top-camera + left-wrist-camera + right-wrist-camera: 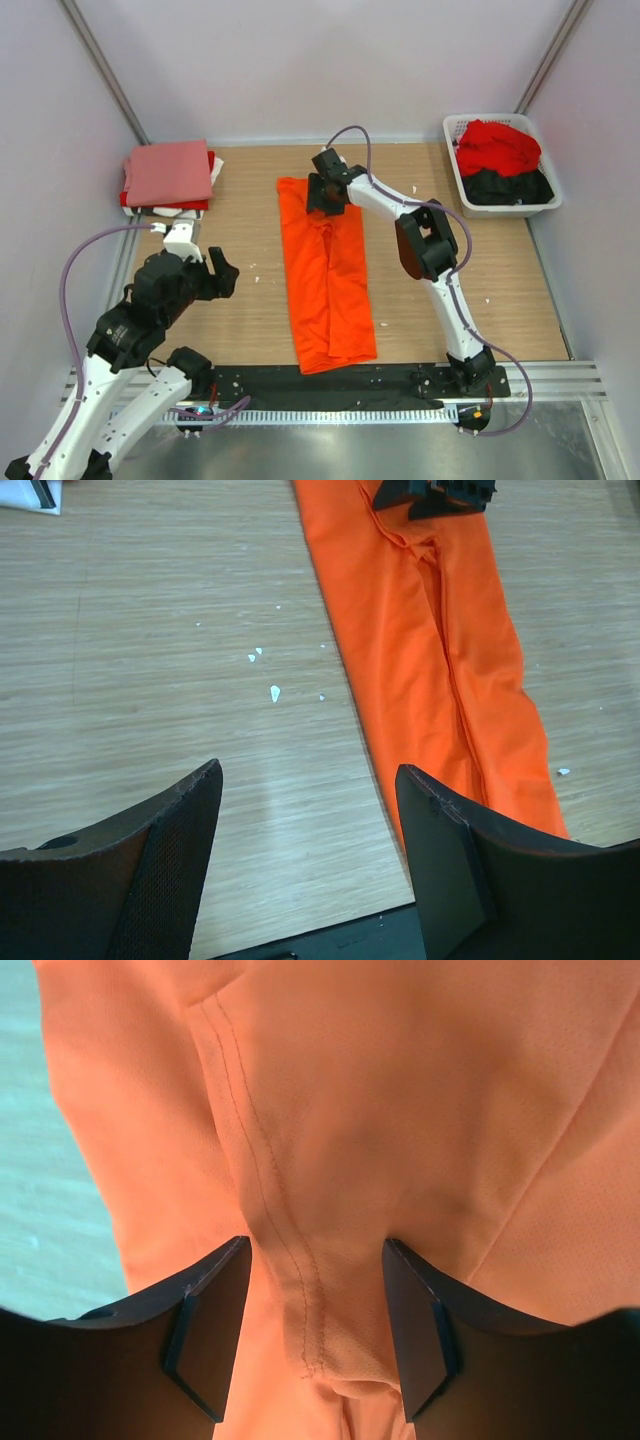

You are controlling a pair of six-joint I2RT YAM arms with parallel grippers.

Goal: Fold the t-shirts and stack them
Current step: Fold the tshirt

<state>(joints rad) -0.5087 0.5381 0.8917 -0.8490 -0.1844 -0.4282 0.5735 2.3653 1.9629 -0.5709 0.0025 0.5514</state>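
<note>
– Looking down from above, you have the orange shirt lying in the middle of the surface. It is folded into a long strip that runs from the near edge toward the far wall.
– Your right pincer sits on the strip's far end. In the wrist view its jaws stand partly apart with a seamed ridge of orange cloth between them. You cannot tell from that view whether they pinch the cloth or only press down on either side of it.
– Your left pincer is spread wide and holds nothing. It hangs over bare wood to the left of the strip, apart from it, with a few white flecks on the wood below.
– In the far left corner you have a folded pile with a pink shirt on top and red and white edges under it.
– At the far right, the basket holds a red shirt and a black shirt.
</note>
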